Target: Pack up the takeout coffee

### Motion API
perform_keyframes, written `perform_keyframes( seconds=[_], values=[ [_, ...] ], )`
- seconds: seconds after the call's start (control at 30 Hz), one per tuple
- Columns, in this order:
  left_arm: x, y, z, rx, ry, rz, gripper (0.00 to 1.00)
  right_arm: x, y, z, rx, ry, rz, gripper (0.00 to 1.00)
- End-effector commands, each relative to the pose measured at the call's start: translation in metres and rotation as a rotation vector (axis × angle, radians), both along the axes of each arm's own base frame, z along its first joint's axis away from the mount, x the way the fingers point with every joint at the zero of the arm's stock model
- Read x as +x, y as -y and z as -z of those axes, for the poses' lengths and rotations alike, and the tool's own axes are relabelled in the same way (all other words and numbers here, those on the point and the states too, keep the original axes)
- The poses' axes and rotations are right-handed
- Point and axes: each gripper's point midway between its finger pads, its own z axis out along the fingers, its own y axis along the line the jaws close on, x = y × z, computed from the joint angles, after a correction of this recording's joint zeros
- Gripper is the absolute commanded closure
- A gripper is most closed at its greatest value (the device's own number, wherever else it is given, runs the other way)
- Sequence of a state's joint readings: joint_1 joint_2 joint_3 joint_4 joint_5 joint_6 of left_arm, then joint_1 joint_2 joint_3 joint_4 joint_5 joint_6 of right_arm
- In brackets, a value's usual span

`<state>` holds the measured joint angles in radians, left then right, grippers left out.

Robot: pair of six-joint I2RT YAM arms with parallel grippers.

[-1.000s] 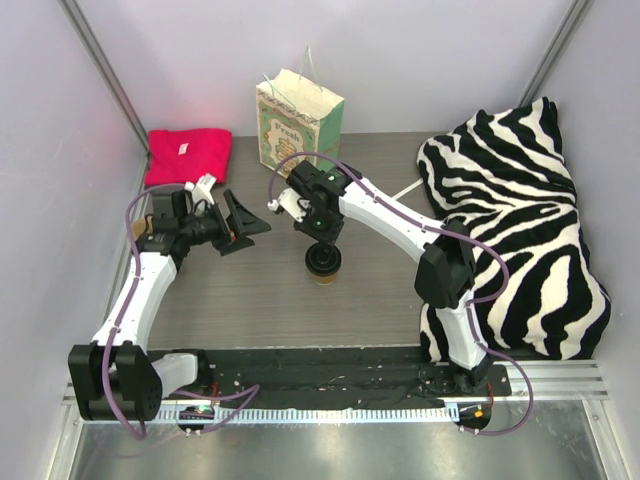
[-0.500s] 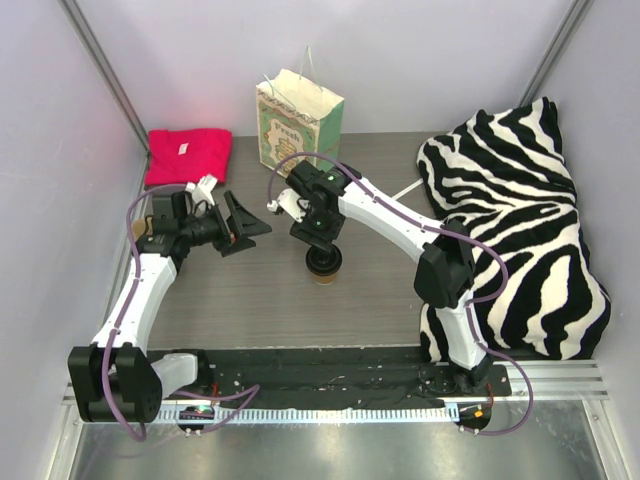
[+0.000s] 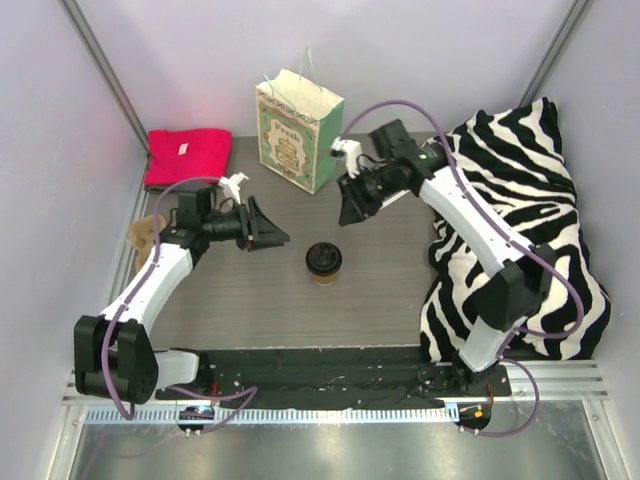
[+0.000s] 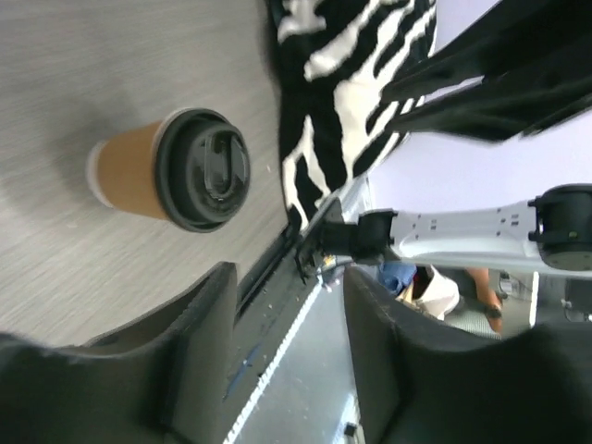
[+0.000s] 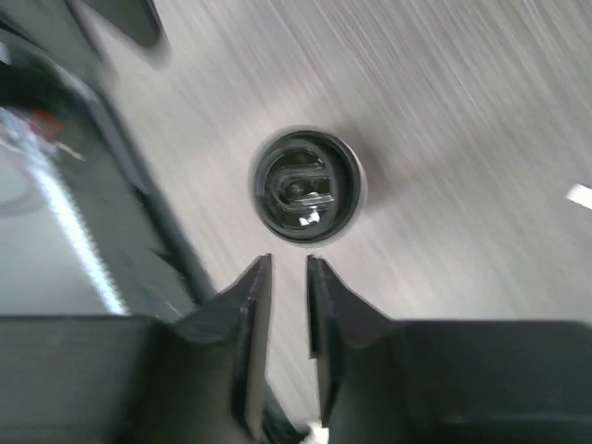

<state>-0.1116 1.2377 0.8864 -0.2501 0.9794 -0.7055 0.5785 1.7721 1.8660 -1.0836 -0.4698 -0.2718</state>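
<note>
- A folded red cloth (image 3: 187,157) lies at the far left of the table (image 3: 240,300).
- The left gripper (image 3: 270,225) hangs high over the table. Its fingers are about half open with nothing between them, and it faces toward the cup.
- The kraft-paper cup (image 3: 323,270) stands upright mid-table with its black lid (image 3: 323,258) seated on top. It is near the left gripper, to its right and clear of it. In the left wrist view it sits ahead of the fingers and off to one side.
- A white-and-green paper bag (image 3: 298,130) stands upright by the far wall, behind the cup.
- The right gripper (image 3: 348,212) is raised beyond the cup, between cup and bag. It is drawn in narrow, with only a slit between its fingers, and grips nothing. Its wrist view shows the lid ahead of the tips, untouched.
- A zebra-striped blanket (image 3: 520,200) is heaped at the right.
</note>
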Motion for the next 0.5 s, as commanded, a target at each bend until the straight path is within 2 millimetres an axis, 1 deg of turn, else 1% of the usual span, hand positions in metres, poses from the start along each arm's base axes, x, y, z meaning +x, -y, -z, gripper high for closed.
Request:
perform_keyframes(
  seconds=[0.0,0.03,0.07,0.1,0.13,0.17,0.2,0.23,0.27,0.3,0.33,0.43,0.47],
  values=[
    [-0.007,0.043,-0.012,-0.05,0.077,0.138,0.59,-0.023,-0.024,-0.023,0.414,-0.282,-0.009,0.76],
    [-0.006,0.05,-0.007,-0.05,0.066,0.153,0.73,-0.024,-0.024,-0.024,0.445,-0.316,0.009,0.81],
    [-0.011,0.061,-0.007,-0.056,0.064,0.184,0.81,-0.031,-0.023,-0.005,0.447,-0.385,0.03,0.84],
    [-0.009,0.066,-0.006,-0.059,0.071,0.194,0.87,-0.031,-0.029,-0.009,0.499,-0.423,0.026,0.86],
    [-0.005,0.07,0.003,-0.053,0.046,0.2,0.95,-0.036,-0.029,0.006,0.498,-0.476,0.043,0.89],
    [-0.005,0.073,0.007,-0.052,0.021,0.204,0.99,-0.037,-0.03,0.009,0.512,-0.499,0.047,0.9],
    [0.001,0.075,0.005,-0.062,0.045,0.203,1.0,-0.033,-0.035,0.007,0.55,-0.488,0.032,0.92],
    [0.006,0.077,0.013,-0.061,0.014,0.2,1.0,-0.038,-0.035,0.017,0.554,-0.561,0.073,0.93],
    [0.008,0.078,0.013,-0.069,0.012,0.203,1.0,-0.038,-0.036,0.019,0.568,-0.578,0.087,0.93],
    [0.009,0.081,0.014,-0.074,0.005,0.208,1.0,-0.031,-0.04,0.015,0.61,-0.542,0.074,0.94],
    [0.01,0.083,0.015,-0.077,0.002,0.212,1.0,-0.035,-0.04,0.021,0.615,-0.605,0.111,0.94],
    [0.011,0.088,0.021,-0.083,-0.01,0.23,1.0,-0.032,-0.041,0.034,0.612,-0.623,0.127,0.97],
    [0.013,0.09,0.026,-0.08,-0.024,0.232,1.0,-0.032,-0.041,0.038,0.608,-0.63,0.132,0.97]
  ],
)
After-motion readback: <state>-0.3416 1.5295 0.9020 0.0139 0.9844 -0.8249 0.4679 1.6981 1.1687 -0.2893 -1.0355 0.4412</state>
